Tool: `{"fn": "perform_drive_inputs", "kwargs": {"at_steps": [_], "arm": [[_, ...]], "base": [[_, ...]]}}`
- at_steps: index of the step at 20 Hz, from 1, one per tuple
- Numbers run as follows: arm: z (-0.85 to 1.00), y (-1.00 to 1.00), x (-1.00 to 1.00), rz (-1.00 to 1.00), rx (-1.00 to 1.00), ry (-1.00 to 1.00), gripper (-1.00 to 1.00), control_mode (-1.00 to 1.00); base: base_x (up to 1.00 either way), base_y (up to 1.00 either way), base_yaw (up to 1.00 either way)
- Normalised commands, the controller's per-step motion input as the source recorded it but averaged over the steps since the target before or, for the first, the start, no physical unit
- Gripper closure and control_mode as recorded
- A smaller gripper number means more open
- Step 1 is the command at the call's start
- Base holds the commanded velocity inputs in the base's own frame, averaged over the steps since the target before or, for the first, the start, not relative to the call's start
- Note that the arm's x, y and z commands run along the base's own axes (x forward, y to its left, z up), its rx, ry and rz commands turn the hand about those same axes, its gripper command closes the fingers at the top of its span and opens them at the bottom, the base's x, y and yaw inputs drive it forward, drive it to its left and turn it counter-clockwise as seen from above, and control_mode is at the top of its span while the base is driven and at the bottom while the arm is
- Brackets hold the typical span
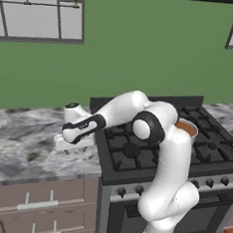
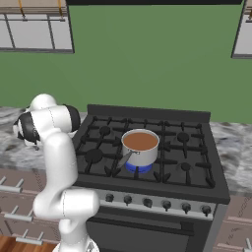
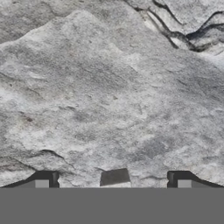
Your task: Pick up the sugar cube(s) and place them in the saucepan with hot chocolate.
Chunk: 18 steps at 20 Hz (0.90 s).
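In the hand view my gripper [image 3: 113,181] is open and hangs very close over the grey marble counter [image 3: 109,87]. Its two dark fingertips [image 3: 43,180] stand wide apart. Midway between them sits a small dark grey block, the sugar cube [image 3: 115,176], touching neither tip. From the left base view the hand [image 1: 72,142] is low on the counter, just left of the stove. The saucepan with hot chocolate [image 2: 140,145] stands on the stove's middle burner over a blue flame, its short handle pointing to the front left. My arm partly hides the pan [image 1: 188,129] in the left base view.
The black gas stove [image 2: 197,162] with raised grates lies to the right of the hand, with knobs along its front. Marble counter [image 1: 21,140] stretches left of the stove, with drawers [image 1: 36,201] beneath. A green wall rises behind.
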Motion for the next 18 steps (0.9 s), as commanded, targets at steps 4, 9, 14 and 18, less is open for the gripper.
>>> {"fn": "perform_drive_inputs", "kwargs": {"at_steps": [4,9,14,18], "arm": [[-0.11,0.0,-0.01,-0.04,0.0,0.0,1.0,-1.0],[-0.09,0.0,-0.08,-0.07,0.01,0.0,1.0,-1.0],[-0.01,0.0,0.0,-0.02,0.0,0.0,1.0,-1.0],[0.0,0.0,0.0,-0.01,0.0,0.0,1.0,-1.0]], "base": [[0.0,0.0,0.0],[0.0,0.0,0.0],[0.0,0.0,0.0],[0.0,0.0,0.0]]}}
